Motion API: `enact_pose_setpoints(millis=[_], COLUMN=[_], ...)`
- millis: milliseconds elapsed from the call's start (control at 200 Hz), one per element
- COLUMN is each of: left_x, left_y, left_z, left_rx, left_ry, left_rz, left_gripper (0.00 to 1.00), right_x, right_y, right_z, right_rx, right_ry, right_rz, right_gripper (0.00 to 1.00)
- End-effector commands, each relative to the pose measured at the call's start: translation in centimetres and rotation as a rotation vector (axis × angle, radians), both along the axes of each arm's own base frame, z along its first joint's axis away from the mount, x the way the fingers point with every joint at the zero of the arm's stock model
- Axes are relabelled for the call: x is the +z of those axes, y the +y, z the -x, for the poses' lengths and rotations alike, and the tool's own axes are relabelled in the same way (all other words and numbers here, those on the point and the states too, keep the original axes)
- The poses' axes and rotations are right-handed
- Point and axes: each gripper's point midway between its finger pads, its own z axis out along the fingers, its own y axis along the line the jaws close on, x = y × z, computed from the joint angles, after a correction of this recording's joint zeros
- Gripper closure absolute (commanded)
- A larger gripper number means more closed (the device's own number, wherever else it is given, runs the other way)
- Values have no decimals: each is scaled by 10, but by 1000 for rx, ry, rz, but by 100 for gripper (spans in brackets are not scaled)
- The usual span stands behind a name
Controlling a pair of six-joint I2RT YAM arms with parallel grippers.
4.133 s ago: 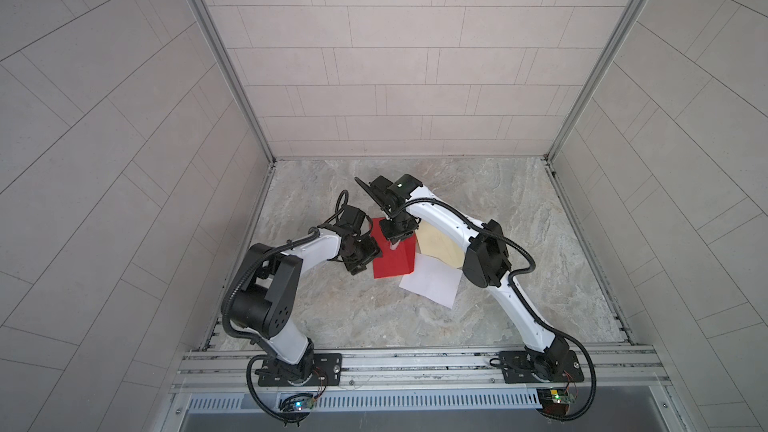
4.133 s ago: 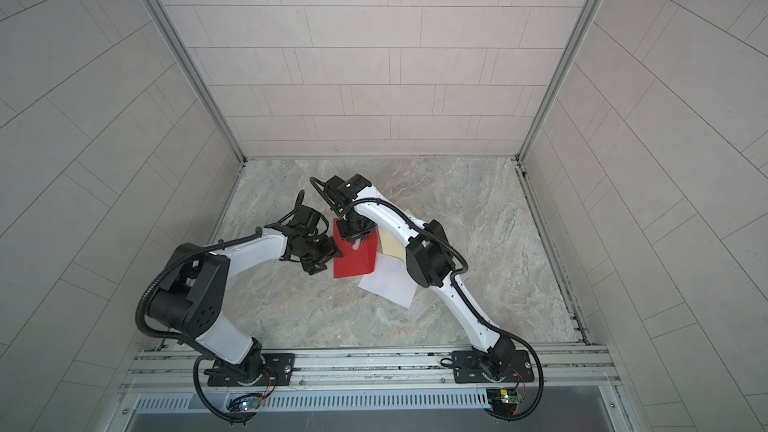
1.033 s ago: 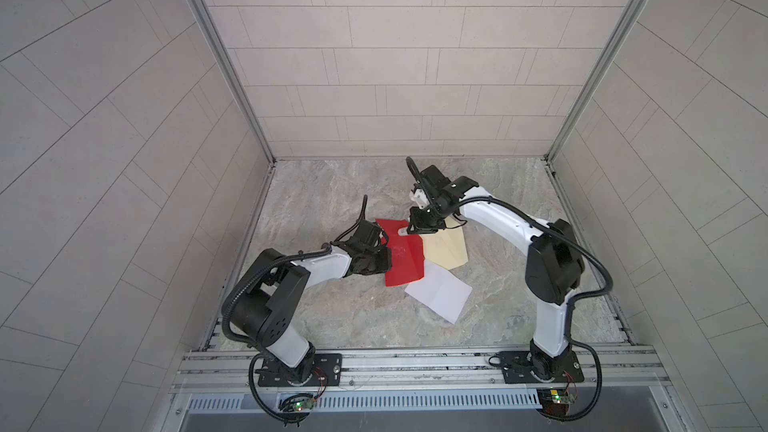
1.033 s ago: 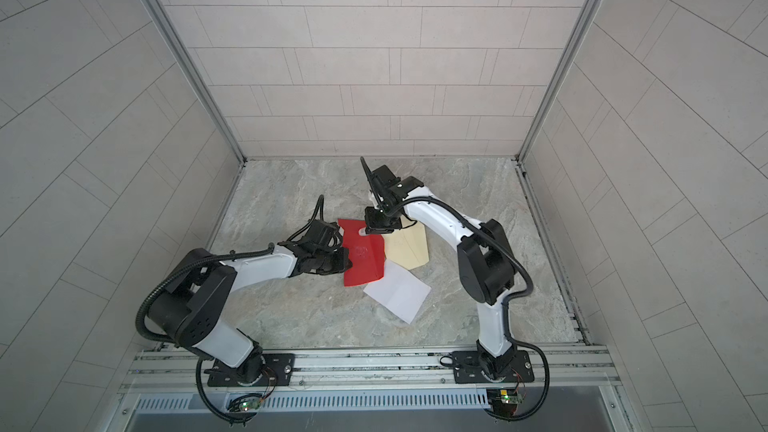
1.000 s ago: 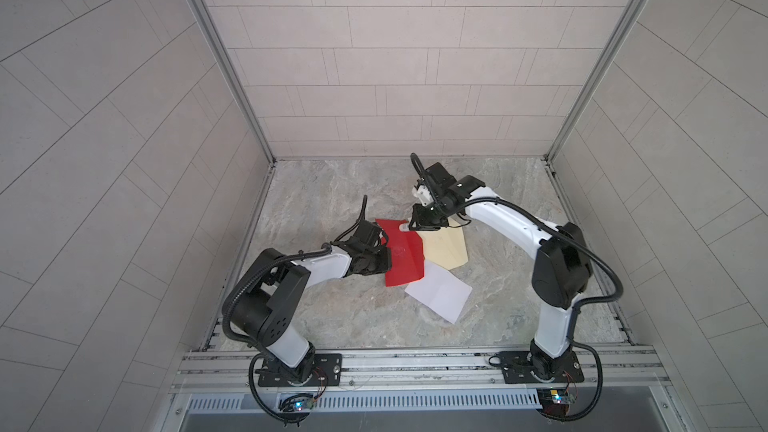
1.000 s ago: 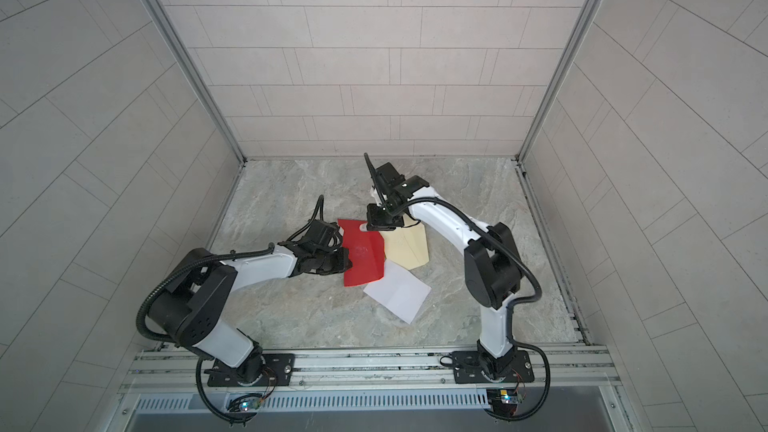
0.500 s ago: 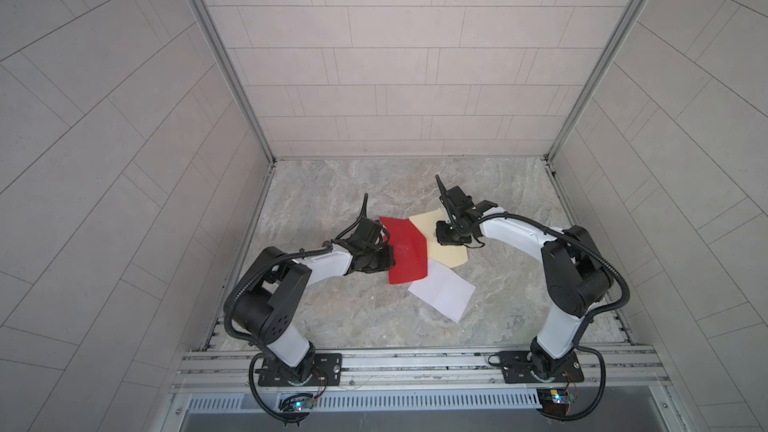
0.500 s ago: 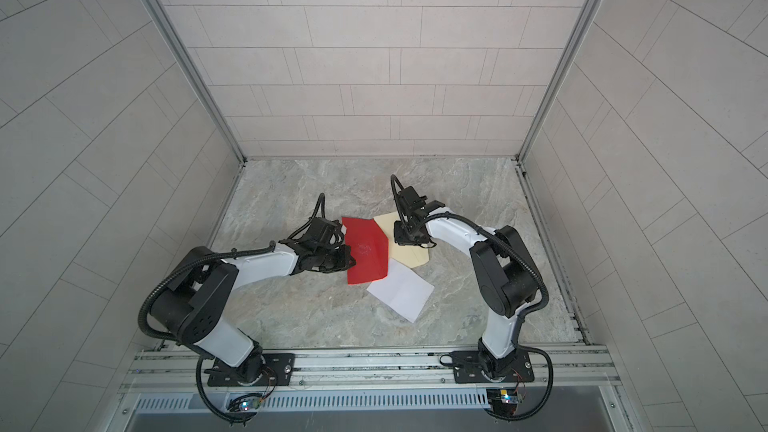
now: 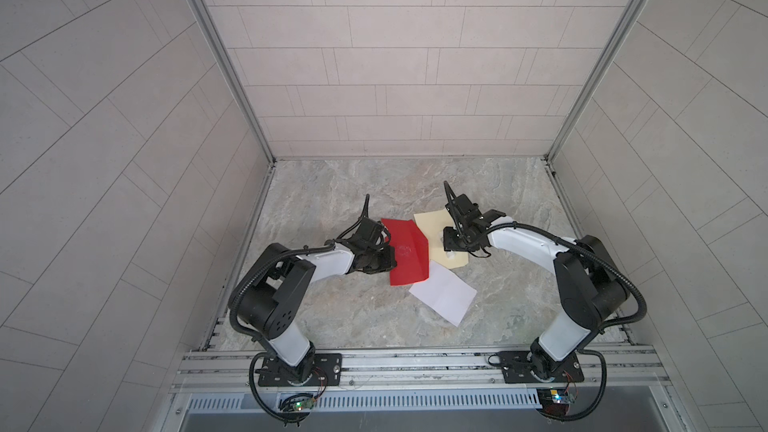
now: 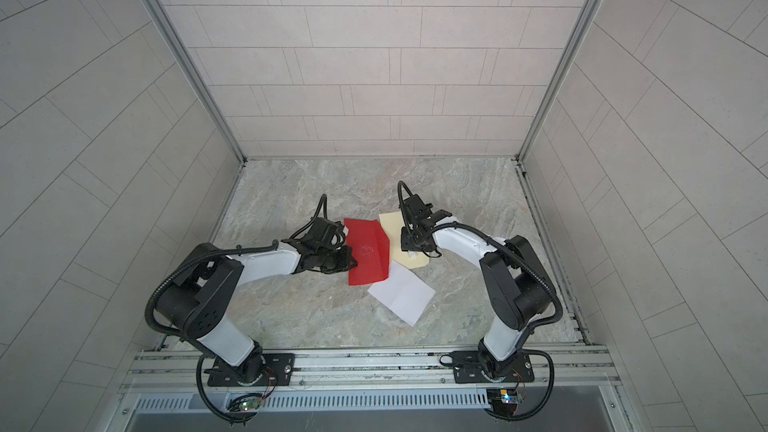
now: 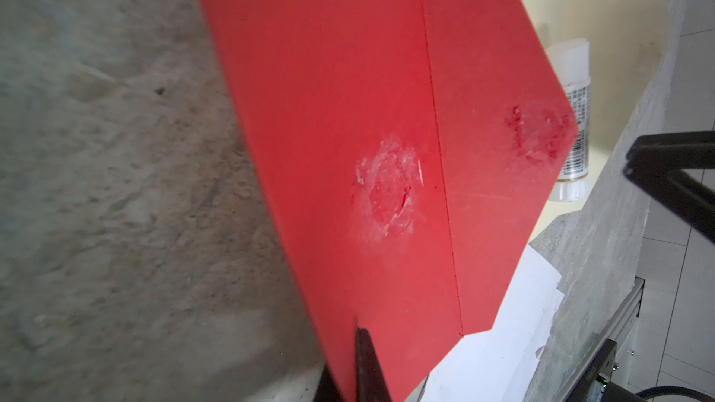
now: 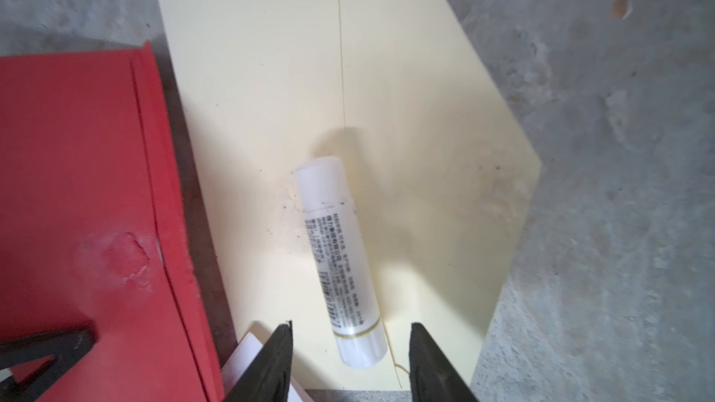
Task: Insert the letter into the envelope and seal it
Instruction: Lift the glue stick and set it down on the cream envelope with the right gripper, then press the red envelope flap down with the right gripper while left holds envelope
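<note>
The glue stick [image 12: 340,264] carries a label with several lines of small dark print running along its body, too small and blurred to read. In the left wrist view a barcode [image 11: 578,150] stands on that label.

Top views look steeply down; wrist cameras, close, share the red envelope [image 11: 348,110].

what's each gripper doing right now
left gripper: shut on the edge of the red envelope
right gripper: open, glue stick lying loose between its jaws
</note>
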Motion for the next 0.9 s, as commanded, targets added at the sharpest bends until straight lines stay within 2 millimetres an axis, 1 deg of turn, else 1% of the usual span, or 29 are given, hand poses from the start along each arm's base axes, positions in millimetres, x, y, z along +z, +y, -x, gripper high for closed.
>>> enact_pose_setpoints(millis=[0, 50, 80, 115, 175, 230, 310, 420, 605, 676, 896], left_x=[-3, -4, -4, -4, -4, -4, -4, -3, -4, -5, -5], left_y=[-1, -1, -2, -2, -2, -2, -1, -1, -3, -3, -6], left_z=[-1, -1, -1, -1, -1, -2, -2, -2, -3, -3, -3], left_rx=[-12, -12, -13, -14, -14, -12, -9, -9, -14, -15, -24], left_ry=[8, 9, 9, 10, 11, 9, 10, 8, 17, 21, 26], left_rz=[-15, -15, -15, -16, -17, -18, -22, -21, -18, -19, -8], left_gripper=[100, 100, 100, 100, 100, 100, 100, 100, 100, 100, 100], right_x=[25, 24, 23, 19, 12, 7, -3, -12, -8, -9, -25], right_y=[3, 9, 12, 16, 22, 29, 38, 56, 92, 100, 120], right_z=[-9, -12, -13, -15, -18, -21, -24, -24, -17, -14, -8], right_rx=[12, 29, 29, 37, 44, 60, 81, 128, 227, 248, 290], right_ry=[-66, -61, -52, -35, -8, 13, 43, 79, 104, 118, 176], right_rz=[-17, -34, -40, -47, -58, -75, -97, -156, -269, -276, -275], right_gripper=[54, 69, 75, 85, 93, 96, 97, 98, 99, 98, 98])
